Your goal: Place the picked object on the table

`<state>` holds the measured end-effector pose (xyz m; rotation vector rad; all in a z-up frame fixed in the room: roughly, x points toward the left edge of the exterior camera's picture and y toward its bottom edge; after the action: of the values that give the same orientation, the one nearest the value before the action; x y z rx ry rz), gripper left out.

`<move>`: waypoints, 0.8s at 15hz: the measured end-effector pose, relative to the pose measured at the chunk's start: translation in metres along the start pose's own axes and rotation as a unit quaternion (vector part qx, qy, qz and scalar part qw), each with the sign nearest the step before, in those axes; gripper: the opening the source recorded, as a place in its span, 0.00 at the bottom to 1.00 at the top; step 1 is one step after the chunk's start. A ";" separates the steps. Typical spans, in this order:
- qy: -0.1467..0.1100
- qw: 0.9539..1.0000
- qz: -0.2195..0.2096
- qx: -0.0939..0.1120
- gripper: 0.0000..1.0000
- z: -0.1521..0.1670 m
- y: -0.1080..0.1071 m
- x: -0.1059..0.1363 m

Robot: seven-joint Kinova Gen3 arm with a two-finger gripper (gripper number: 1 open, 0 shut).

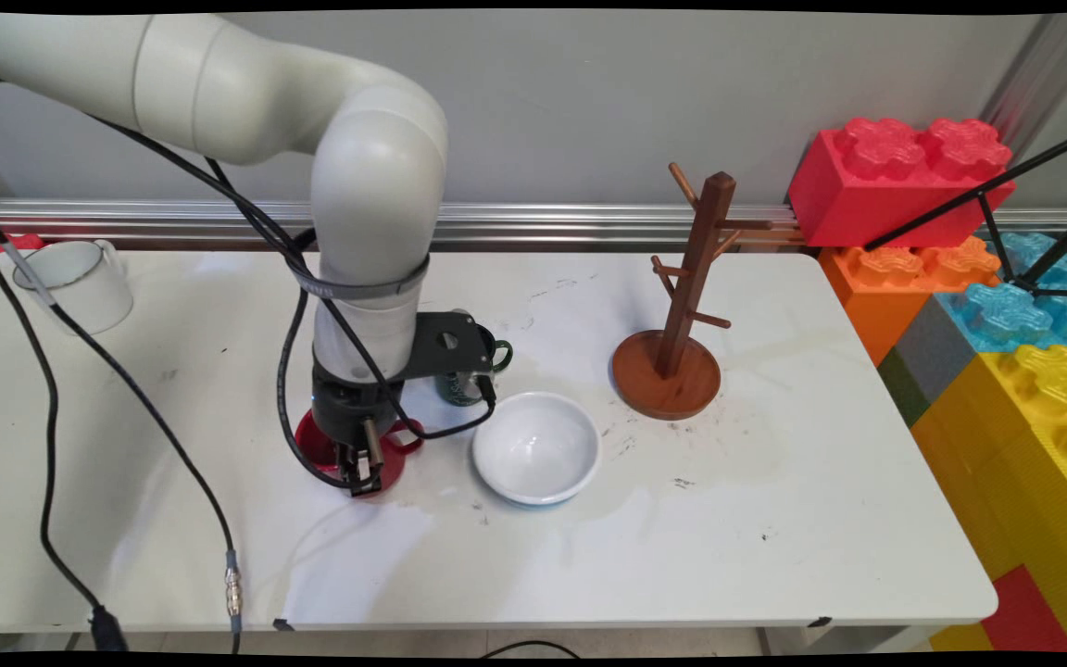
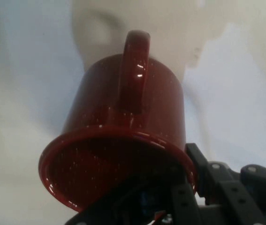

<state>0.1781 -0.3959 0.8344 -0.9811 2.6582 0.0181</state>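
The gripper (image 1: 362, 472) reaches down near the table's (image 1: 774, 519) near-left middle, its fingers clamped on the rim of a red mug (image 2: 123, 140). The mug stands upright, handle pointing right toward the white bowl (image 1: 536, 446) just beside it. A green mug (image 1: 473, 375) sits just behind. Bare tabletop lies nearer and left; the wooden mug tree (image 1: 679, 315) stands well right.

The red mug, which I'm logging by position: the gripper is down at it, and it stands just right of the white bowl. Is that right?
Not quite. In the main view the red mug stands just left of the white bowl, not right. The gripper is indeed down at it.
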 end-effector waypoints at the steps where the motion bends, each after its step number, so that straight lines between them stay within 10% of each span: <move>1: -0.001 1.000 -0.001 0.000 0.00 0.002 0.000 0.001; 8: -0.004 1.000 -0.006 -0.003 0.00 0.012 0.004 0.008; 9: -0.004 1.000 -0.007 -0.003 1.00 0.013 0.004 0.009; 12: -0.001 1.000 -0.008 -0.004 1.00 0.015 0.005 0.011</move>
<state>0.1714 -0.3974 0.8163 -1.0044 2.6505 0.0274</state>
